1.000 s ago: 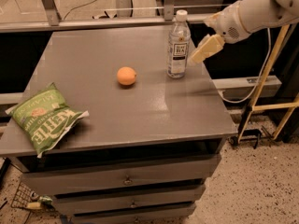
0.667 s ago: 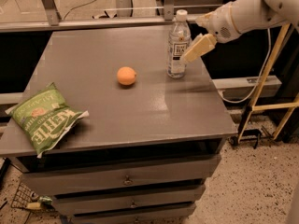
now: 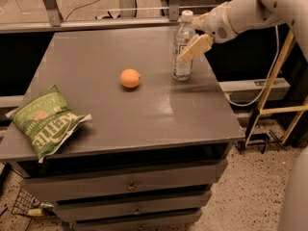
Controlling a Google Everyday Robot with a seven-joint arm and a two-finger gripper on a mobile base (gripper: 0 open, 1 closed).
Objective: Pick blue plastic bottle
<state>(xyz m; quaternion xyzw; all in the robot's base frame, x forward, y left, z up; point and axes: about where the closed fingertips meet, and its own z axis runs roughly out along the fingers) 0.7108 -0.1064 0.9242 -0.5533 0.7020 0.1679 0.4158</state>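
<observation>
The blue plastic bottle is clear with a white cap and a white label. It stands upright near the far right of the grey table. My gripper reaches in from the right at the bottle's upper half and is open. Its near cream finger lies against the bottle's right side, over the label. The other finger is up by the cap, mostly hidden. The bottle rests on the table.
An orange sits left of the bottle near the table's middle. A green chip bag lies at the front left corner. Drawers are under the tabletop. A metal rail runs behind the table, and a wooden frame stands to the right.
My gripper has moved left toward the bottle, and its near finger now overlaps the bottle's right side. The bottle, orange and chip bag have not moved.
</observation>
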